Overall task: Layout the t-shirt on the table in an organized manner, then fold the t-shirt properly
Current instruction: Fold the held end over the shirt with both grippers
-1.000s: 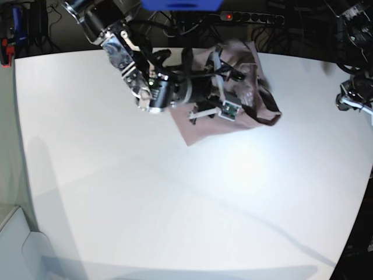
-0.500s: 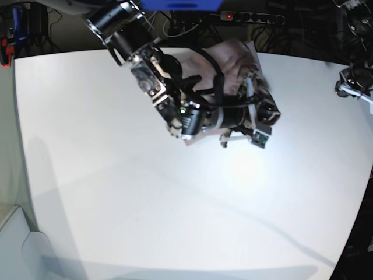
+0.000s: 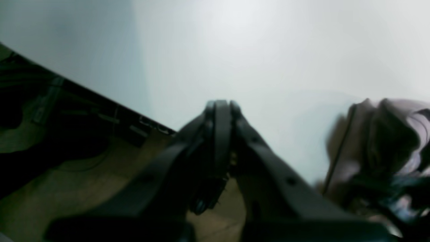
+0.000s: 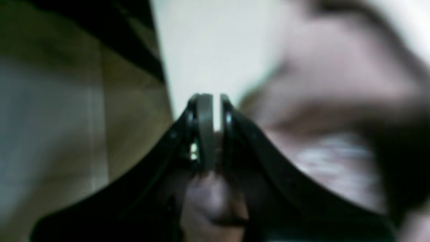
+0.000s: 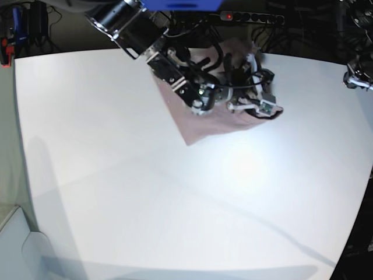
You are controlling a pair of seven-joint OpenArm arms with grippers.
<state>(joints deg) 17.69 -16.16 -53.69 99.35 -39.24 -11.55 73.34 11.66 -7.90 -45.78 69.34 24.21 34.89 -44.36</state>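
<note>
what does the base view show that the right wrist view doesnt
Only the base view shows the whole white table, the bunched t-shirt's place at its far edge, the right arm reaching over it, and the left hand off by the table's edge. Only the right wrist view shows the right hand nearly closed, with mauve cloth between its jaws. Both show the t-shirt and bare tabletop.

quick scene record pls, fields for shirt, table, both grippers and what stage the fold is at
t-shirt: mauve, bunched in a crumpled heap near the table's far edge, not spread flat
table: white, mostly bare in front of the shirt
right gripper: over the heap, jaws nearly together with mauve cloth between them
left gripper: shut, holding nothing, off by the table's edge, apart from the shirt
stage: layout not yet done, no fold made
</note>
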